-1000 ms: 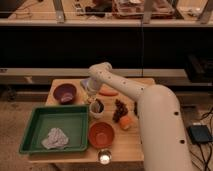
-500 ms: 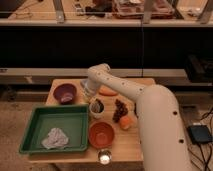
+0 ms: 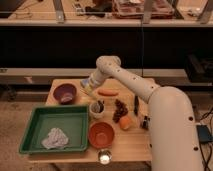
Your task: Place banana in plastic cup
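Arm (image 3: 131,82) stretched left, closed gripper (image 3: 86,87) raised near purple bowl (image 3: 65,93)

No text, label, brand, number or sign is readable anywhere in view.

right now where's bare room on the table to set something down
Front right: bare wood between the orange bowl, the clear glass and the orange fruit. Crowded in the middle around the utensil cup, grapes and carrot, and the gripper is shut, raised between the purple bowl and carrot.
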`<action>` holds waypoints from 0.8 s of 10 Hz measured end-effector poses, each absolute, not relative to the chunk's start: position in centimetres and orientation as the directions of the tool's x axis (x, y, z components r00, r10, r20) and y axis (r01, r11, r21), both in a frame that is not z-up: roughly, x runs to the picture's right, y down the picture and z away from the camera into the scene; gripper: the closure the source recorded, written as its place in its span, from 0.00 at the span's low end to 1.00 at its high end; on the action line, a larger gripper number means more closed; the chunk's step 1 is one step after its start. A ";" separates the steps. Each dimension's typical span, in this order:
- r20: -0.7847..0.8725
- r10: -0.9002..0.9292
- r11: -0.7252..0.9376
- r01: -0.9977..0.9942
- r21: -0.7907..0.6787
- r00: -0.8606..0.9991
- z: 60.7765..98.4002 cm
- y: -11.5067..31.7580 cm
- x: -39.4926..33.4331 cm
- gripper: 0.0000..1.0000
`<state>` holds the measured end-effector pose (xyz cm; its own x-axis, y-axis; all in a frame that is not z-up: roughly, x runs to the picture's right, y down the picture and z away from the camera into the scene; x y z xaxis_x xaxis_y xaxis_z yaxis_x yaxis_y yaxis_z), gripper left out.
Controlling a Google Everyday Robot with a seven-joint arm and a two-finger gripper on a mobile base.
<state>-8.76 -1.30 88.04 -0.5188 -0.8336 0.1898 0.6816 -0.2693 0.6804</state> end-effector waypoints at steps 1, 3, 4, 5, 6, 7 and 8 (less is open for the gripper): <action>0.178 -0.857 -0.246 0.687 0.684 -0.484 86.7 -3.4 -6.9 1.00; 0.174 -0.889 -0.197 0.697 0.689 -0.423 84.8 -5.9 -2.8 1.00; 0.172 -0.903 -0.175 0.705 0.688 -0.393 84.2 -6.6 -0.4 1.00; 0.173 -0.920 -0.147 0.716 0.683 -0.353 83.4 -7.1 2.6 1.00; 0.177 -0.932 -0.116 0.723 0.681 -0.316 82.7 -7.3 5.1 1.00; 0.184 -0.939 -0.092 0.729 0.678 -0.289 82.0 -7.2 6.9 1.00; 0.197 -0.948 -0.057 0.739 0.671 -0.252 80.5 -6.6 9.1 1.00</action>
<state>9.11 -6.57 80.48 -0.2518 -0.9476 0.1968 0.7394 -0.0571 0.6709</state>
